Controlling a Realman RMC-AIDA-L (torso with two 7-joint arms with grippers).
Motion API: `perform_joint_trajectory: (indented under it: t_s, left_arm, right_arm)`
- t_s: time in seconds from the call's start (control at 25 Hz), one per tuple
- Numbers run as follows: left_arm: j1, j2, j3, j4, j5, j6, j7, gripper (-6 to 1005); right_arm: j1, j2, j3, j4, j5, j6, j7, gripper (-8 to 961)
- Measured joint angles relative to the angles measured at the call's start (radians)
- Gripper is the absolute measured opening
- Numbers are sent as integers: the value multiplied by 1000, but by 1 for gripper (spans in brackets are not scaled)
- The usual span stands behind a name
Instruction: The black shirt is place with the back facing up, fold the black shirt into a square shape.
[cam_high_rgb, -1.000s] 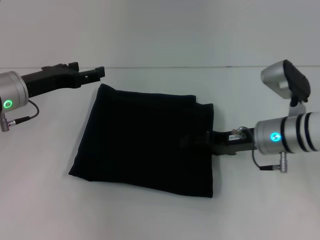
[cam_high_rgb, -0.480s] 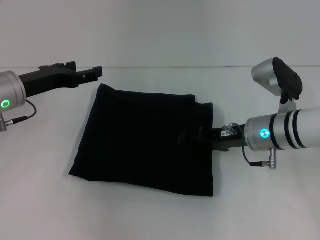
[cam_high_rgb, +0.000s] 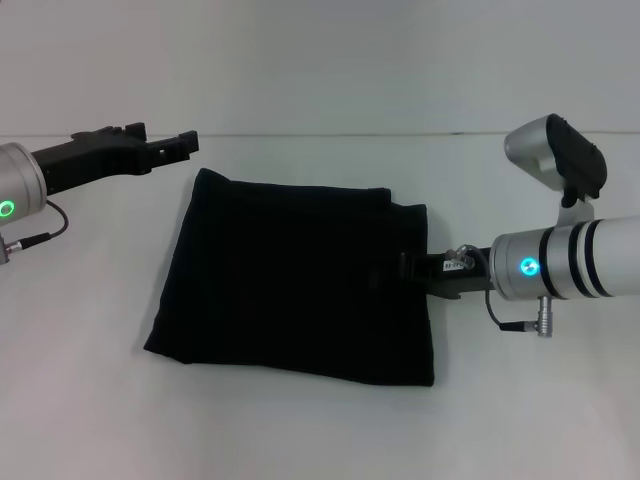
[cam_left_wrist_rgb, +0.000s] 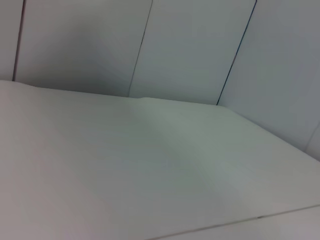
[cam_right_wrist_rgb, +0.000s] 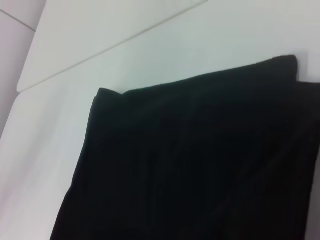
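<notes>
The black shirt (cam_high_rgb: 290, 275) lies folded in a rough square on the white table (cam_high_rgb: 80, 400), plain black side up with no lettering showing. It fills much of the right wrist view (cam_right_wrist_rgb: 200, 165). My right gripper (cam_high_rgb: 395, 274) reaches in low over the shirt's right edge, dark against the cloth. My left gripper (cam_high_rgb: 188, 143) hovers just beyond the shirt's far left corner, apart from it. The left wrist view shows only bare table and wall.
The table's far edge (cam_high_rgb: 320, 135) meets a pale panelled wall (cam_left_wrist_rgb: 200, 50). White tabletop surrounds the shirt on all sides (cam_high_rgb: 520, 420).
My right arm has pushed left onto the shirt's right edge. The shirt's near edge has shifted slightly right. My left gripper has drawn back a little to the left.
</notes>
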Motion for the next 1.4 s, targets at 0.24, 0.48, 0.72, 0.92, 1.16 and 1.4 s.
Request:
perform_joint_trajectory:
  t_s: [0.24,0.48,0.72,0.92,1.16,1.4]
  left_arm:
    - [3,0,-5,0,0,-3,0,933]
    - [3,0,-10,-1,0,-3,0,933]
    - [4,0,-11,-4,-1,-5,0,933]
    - [5,-1,-11,-6,-1,-6,0,933]
    - [8,-2,-11,-6,-2,-5,-4,933]
    - [8,-3,-11,-6,-2,-3,-7,933]
  right_arm:
    - [-14,-5,4,-18,2,1,-4,117]
    - [-43,-10,6,-54,2,0,-4,107]
    - [-75,-18,19,-77,5,-5,-5,112]
    - [-103,-31,21,-90,28,-9,-17,117]
    - [-144,-49,24,-126,39,-33,-18,122]
    - [-168,-74,30,-162,39,-73,-18,127]
